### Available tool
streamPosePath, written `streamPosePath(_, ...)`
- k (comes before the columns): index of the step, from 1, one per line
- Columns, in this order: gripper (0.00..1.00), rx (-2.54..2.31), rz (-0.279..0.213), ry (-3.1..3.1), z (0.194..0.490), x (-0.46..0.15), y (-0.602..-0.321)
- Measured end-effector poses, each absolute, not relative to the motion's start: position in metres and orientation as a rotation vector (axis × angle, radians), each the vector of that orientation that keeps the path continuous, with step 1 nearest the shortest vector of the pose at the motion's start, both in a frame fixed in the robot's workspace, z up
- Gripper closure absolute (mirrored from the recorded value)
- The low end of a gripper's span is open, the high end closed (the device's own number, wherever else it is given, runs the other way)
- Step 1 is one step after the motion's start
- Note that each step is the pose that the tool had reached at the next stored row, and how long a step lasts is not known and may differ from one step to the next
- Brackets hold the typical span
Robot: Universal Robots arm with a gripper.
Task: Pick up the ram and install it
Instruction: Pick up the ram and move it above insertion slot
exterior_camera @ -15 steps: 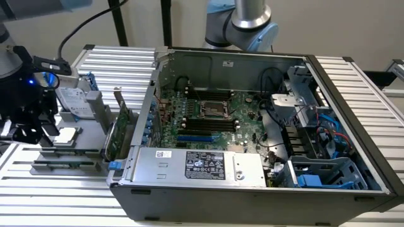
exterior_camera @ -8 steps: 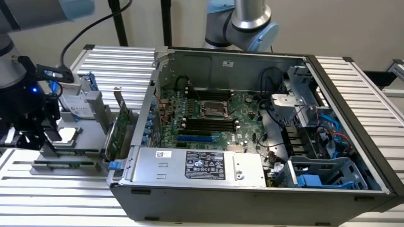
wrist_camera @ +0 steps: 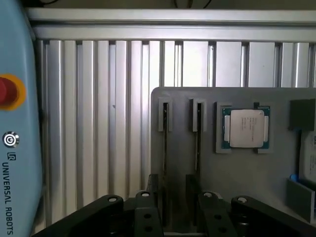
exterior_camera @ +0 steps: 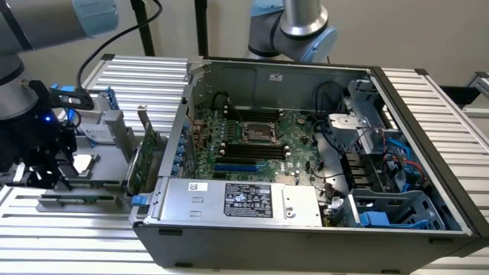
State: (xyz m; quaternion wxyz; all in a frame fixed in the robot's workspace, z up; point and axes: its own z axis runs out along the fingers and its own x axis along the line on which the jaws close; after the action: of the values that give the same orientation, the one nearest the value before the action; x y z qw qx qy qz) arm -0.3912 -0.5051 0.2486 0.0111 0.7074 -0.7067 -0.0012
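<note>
In the exterior view the gripper (exterior_camera: pixel 44 176) hangs over the grey holder (exterior_camera: pixel 107 154), at about 9 o'clock from the open computer case (exterior_camera: pixel 306 246), and its fingertips are lost against its own dark body. The wrist view shows the gripper (wrist_camera: pixel 173 192) with black fingers (wrist_camera: pixel 154 195) parted and holding nothing. Their upper parts are cut off at the frame edge. The ram (exterior_camera: pixel 77 199) stands on edge along the holder's near side, around 8 o'clock from the case, its chips too small to make out. A silver processor (wrist_camera: pixel 245 128) lies in the holder nearby.
</note>
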Motion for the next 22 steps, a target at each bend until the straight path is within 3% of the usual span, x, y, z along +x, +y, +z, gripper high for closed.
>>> streamPosePath(22, 0.00, 2.210, -0.004, -2.202, 0.208, -0.385, -0.508)
